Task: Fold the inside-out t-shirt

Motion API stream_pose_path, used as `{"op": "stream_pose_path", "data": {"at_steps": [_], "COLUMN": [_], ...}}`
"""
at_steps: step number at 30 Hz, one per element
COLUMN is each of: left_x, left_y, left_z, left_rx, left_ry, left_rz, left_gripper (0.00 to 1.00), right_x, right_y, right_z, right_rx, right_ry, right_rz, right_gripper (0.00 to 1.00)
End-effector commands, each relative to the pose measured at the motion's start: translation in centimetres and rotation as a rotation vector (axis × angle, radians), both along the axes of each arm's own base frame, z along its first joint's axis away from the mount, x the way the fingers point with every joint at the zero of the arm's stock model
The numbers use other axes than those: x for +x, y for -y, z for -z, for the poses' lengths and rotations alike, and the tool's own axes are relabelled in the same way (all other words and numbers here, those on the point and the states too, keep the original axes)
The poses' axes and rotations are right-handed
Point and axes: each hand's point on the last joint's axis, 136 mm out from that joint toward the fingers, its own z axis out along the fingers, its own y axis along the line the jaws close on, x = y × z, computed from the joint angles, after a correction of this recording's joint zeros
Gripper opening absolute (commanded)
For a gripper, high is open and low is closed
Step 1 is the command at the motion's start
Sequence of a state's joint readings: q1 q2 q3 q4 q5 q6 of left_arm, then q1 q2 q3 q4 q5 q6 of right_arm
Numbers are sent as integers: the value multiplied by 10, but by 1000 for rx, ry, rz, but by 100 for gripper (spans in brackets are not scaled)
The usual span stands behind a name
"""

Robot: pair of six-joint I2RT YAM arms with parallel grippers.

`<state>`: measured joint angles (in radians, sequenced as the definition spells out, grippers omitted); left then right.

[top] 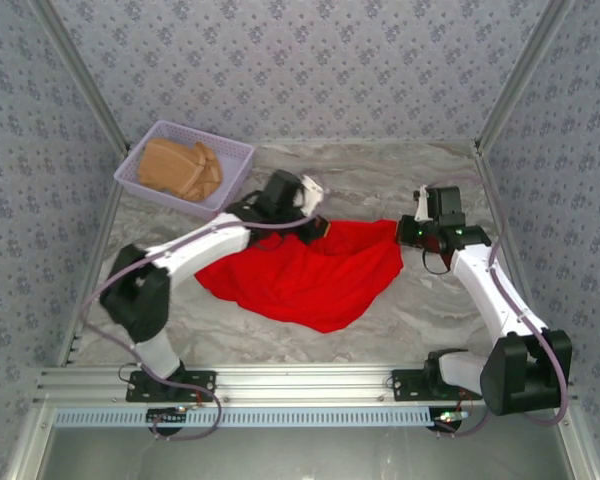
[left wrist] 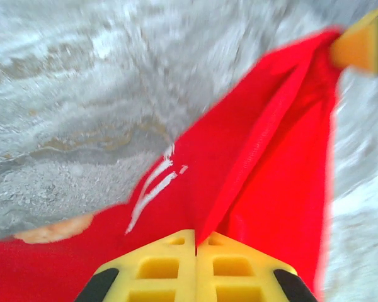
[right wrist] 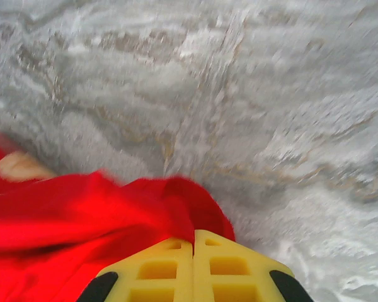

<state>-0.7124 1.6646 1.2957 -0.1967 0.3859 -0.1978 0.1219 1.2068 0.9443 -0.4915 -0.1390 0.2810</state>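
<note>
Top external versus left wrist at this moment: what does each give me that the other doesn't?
Top external: a basket holding a tan garment, and both arms, with the left gripper partway along the t-shirt's far edge and right gripper at its far right corner. Left wrist: white streaks printed on the cloth, and yellow fingers shut on a red fold. Both: the red t-shirt held up over the marble table.

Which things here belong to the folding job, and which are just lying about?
Job: bright red cloth t-shirt; left end effector, shut on it; right end effector, shut on it.
Lying about: lilac plastic mesh basket; tan folded garment inside it.
</note>
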Motion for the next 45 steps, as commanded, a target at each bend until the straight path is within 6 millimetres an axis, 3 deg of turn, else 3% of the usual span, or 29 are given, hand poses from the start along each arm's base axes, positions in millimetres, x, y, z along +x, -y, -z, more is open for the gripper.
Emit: {"op": "stream_pose_path", "data": {"at_steps": [1, 3, 5, 7, 9, 11, 13, 16, 21, 24, 26, 28, 32, 39, 40, 43, 45], "left_x": [-22, -26, -30, -32, -34, -34, -36, -38, -38, -40, -41, -42, -44, -46, -46, -41, -33], "left_y": [4, 2, 2, 1, 0, 0, 0, 0, -5, -6, -7, -8, -7, -7, -7, -13, -21], "left_z": [-46, -51, -55, -58, -59, -59, -60, -62, -65, -68, -68, -68, -69, -67, -66, -63, -61], "left_rx": [-258, -302, -327, -335, -340, -340, -345, -349, -338, -334, -333, -331, -329, -323, -321, -295, -283], "left_ry": [-147, -199, -235, -257, -260, -262, -265, -265, -249, -240, -238, -236, -234, -234, -233, -216, -196], "left_rz": [28, 13, 14, 9, 11, 9, 13, 17, 2, 6, 10, 12, 21, 34, 34, 1, -49], "left_gripper": [0, 0, 0, 0, 0, 0, 0, 0, 0, 0, 0, 0, 0, 0, 0, 0, 0], "right_x": [17, 17, 11, -4, -29, -54, -62, -63, -69, -58, -39, -23, -5, 13, 14, 6, -10], "right_y": [22, 33, 23, -19, -63, -100, -124, -151, -184, -182, -164, -154, -152, -167, -169, -173, -171], "right_z": [-16, -21, -35, -52, -65, -63, -47, -23, -22, -7, 4, 2, 2, 3, 0, -14, -26], "right_rx": [-175, -302, -366, -294, -116, 58, 133, 114, 176, 139, 89, 106, 112, 153, 172, 251, 311], "right_ry": [21, -6, 47, 184, 297, 341, 325, 311, 396, 368, 348, 366, 370, 389, 399, 411, 407], "right_rz": [64, 94, 63, -99, -286, -431, -491, -561, -661, -610, -501, -450, -432, -481, -497, -564, -610], "right_gripper": [10, 22, 31, 39, 43, 44, 43, 41, 32, 28, 25, 25, 30, 40, 38, 2, 0]}}
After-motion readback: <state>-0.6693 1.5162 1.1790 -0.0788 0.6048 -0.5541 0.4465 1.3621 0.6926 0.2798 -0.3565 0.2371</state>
